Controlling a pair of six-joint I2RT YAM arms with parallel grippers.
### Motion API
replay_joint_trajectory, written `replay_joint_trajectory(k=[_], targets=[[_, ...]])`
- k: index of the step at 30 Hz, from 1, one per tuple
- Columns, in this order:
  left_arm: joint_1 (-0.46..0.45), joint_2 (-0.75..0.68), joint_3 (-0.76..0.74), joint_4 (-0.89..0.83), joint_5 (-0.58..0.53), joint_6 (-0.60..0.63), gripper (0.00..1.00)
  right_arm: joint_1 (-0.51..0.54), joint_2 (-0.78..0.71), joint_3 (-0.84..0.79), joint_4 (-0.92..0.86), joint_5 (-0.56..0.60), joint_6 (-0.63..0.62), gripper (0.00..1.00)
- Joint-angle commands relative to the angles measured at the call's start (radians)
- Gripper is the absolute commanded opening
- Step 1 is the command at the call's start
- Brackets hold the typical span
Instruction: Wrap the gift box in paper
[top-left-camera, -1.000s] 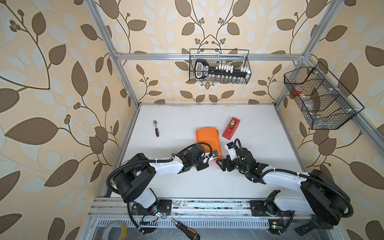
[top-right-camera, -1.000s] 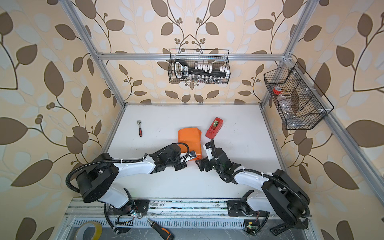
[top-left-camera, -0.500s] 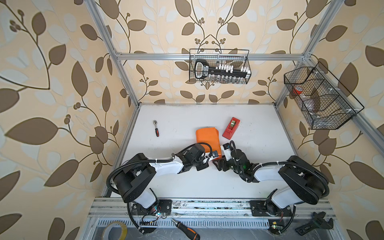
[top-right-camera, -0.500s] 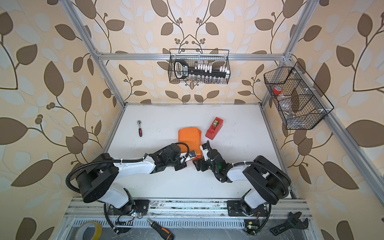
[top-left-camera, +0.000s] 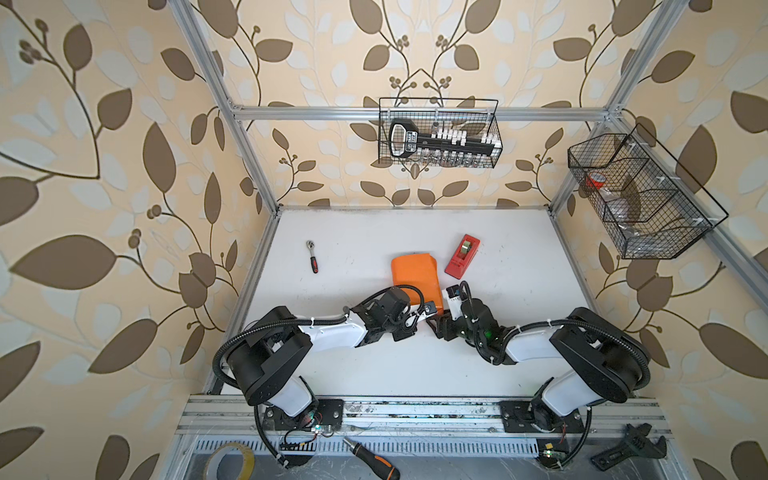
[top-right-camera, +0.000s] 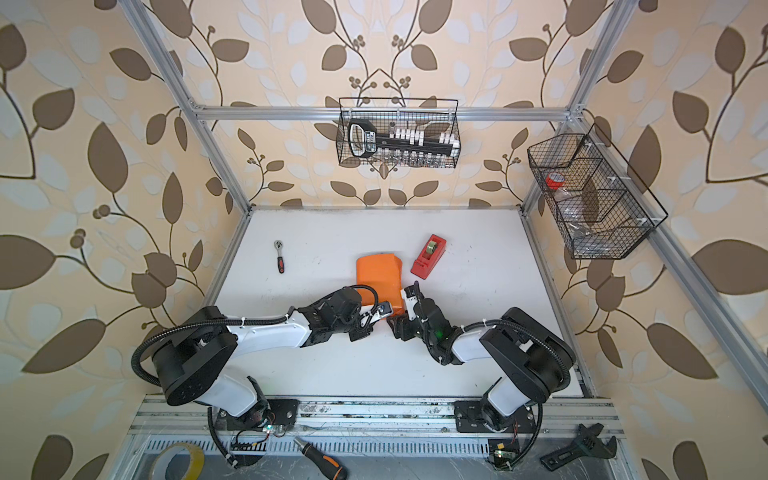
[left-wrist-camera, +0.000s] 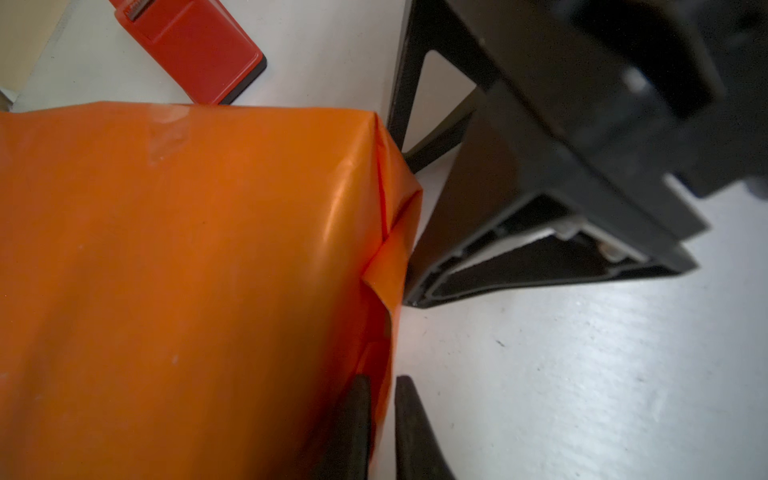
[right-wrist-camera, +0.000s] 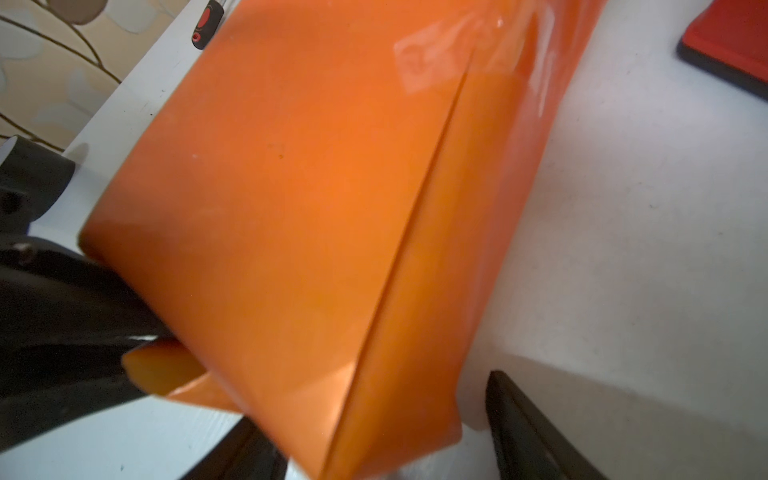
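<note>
- The left tool (left-wrist-camera: 382, 380) sits at the 5 o'clock corner of the parcel (top-left-camera: 415, 276). Its jaws stand a slit apart with the edge of the paper (left-wrist-camera: 187, 249) in the slit. Whether they grip it I cannot tell. If they let go, the untaped end fold (left-wrist-camera: 395, 249) probably springs open.
- The right tool (right-wrist-camera: 376, 401) reaches in from 4 o'clock with its jaws wide apart, straddling that end. One finger (right-wrist-camera: 532, 436) is clear of the paper. Closing off-centre could crumple the fold or skid the parcel across the desk (top-left-camera: 374, 365).
- The gift box is hidden inside the orange paper, mid-desk. The only tape I can see is a clear tape patch (right-wrist-camera: 428, 62) on the long seam.
- The red tape dispenser (top-left-camera: 463, 256) lies apart at the parcel's 2 o'clock. Fetching tape frees a tool, so the fold may loosen.
</note>
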Motion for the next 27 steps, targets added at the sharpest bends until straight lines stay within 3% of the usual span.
replay_joint_trajectory(k=[1,22,25,27], targets=[[-0.004,-0.021,0.029,0.023,-0.01,0.002,0.18,0.004,0.015,0.001,0.004,0.02,0.007,0.7],[-0.004,-0.133,-0.002,0.009,0.014,0.006,0.35,-0.004,0.022,0.005,0.027,0.048,0.039,0.67],[-0.004,-0.159,-0.02,0.023,0.003,0.023,0.41,-0.004,0.023,0.01,0.034,0.051,0.044,0.67],[-0.004,-0.184,-0.048,0.058,-0.026,0.042,0.5,-0.004,0.027,0.013,0.038,0.051,0.049,0.67]])
